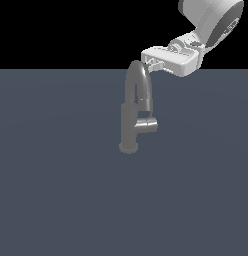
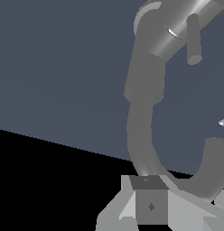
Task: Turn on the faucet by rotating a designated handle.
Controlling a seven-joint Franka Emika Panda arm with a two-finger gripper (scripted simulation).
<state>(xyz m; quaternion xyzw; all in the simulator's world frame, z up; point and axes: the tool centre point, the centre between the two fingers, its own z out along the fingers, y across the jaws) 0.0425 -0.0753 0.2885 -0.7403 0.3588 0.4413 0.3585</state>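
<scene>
The dull grey faucet (image 1: pixel 128 125) stands upright on its round base on the floor, its gooseneck arching up and ending in a downward spout. The stubby handle (image 1: pixel 147 124) juts sideways from the body toward the exterior view's right. My white gripper (image 1: pixel 152 63) hangs at the top of the arch, well above the handle and not touching it. In the wrist view the faucet body (image 2: pixel 145 76), the handle (image 2: pixel 193 38) and the curved spout (image 2: pixel 142 135) lie beyond my gripper (image 2: pixel 184 210). Its fingers (image 2: pixel 150 205) are closed together, with the arch running close by them.
A flat blue-grey floor (image 1: pixel 56 190) spreads around the faucet, under a black background. The arm's large white link (image 1: pixel 213 17) reaches in from the exterior view's upper right.
</scene>
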